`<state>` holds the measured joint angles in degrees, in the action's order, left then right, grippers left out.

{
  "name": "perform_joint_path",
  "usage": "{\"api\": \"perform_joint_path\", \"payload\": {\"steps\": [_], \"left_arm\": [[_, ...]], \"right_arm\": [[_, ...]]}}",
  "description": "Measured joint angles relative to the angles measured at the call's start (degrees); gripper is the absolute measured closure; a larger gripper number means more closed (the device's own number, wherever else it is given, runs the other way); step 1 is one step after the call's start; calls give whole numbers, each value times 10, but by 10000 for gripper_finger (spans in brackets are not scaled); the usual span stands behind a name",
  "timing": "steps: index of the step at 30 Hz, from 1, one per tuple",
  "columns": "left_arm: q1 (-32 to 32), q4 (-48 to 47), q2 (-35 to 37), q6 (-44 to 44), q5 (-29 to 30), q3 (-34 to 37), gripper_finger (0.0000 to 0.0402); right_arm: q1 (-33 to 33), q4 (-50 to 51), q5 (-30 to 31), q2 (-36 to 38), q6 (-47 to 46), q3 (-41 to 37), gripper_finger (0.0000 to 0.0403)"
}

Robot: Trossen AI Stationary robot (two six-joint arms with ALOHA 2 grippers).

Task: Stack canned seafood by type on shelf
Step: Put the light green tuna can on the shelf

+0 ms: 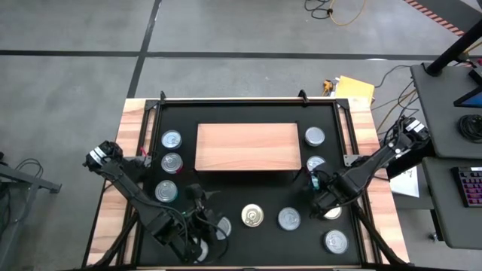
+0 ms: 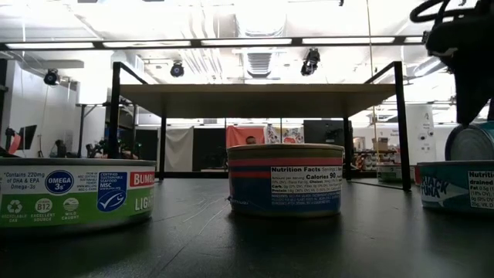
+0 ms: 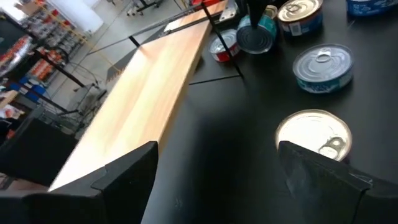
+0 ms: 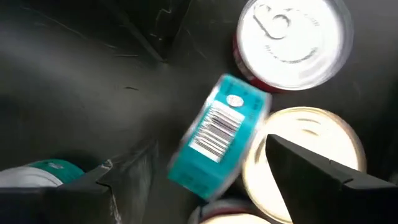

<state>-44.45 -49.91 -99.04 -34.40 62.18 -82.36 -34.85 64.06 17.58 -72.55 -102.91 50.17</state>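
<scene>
A: Since size sets the order, start with the table (image 1: 132,150): pale wood planks show along both edges of a matte black mat (image 1: 248,188).

B: Noted. Next is the shelf (image 1: 247,147), a flat rectangular light-wood board with fine straight grain. It sits mid-mat towards the far side, and the low view shows it raised on thin black legs.

A: Arms?

B: Both are dark and jointed. The left gripper (image 3: 217,149) is low over the near-left part of the mat, angled along the shelf's front edge. Its blunt, wedge-shaped fingers stand wide apart with nothing between them.

A: And the right gripper (image 4: 210,146)?

B: It is at the near-right, just off the shelf's front corner. Its fingers are also spread. A teal-labelled tin (image 4: 217,140) lies tilted on edge just ahead of them, barcode up. It is blurred, and I cannot tell whether either finger touches it.

A: Where are the canned seafood tins?

B: All are on the mat around the shelf, as short round drums with ribbed pull-tab lids. Three silver-lidded ones line the left side and two the right. A gold-lidded tin (image 1: 252,216) sits in front, beside the left gripper's finger.

A: Anything near the teal one?

B: A red-sided tin (image 4: 289,40) with a silver lid and a pale gold lid (image 4: 311,149) flank it. The low view shows glossy paper labels on a green-banded tin (image 2: 73,193) and a red-and-blue tin (image 2: 285,179).
</scene>
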Motion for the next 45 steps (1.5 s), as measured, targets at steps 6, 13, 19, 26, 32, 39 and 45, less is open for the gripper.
{"api": "perform_joint_path", "payload": {"steps": [6,13,19,26,32,39,45], "left_arm": [[0,0,0,-2,4,0,86],[0,0,0,-13,4,0,86],[0,0,0,-17,4,0,86],[0,-1,0,-17,4,0,86],[-2,0,0,-50,3,0,86],[-17,-1,0,-97,3,-8,86],[-20,-3,2,-96,4,-48,86]], "right_arm": [[4,-23,-1,0,3,-24,133],[4,-28,0,0,3,-27,196],[4,-33,0,0,4,-31,266],[4,-26,-2,2,25,-21,272],[2,-11,-2,17,74,28,272],[-18,-22,-36,13,226,118,272],[-41,-29,15,-23,399,212,272]]}}
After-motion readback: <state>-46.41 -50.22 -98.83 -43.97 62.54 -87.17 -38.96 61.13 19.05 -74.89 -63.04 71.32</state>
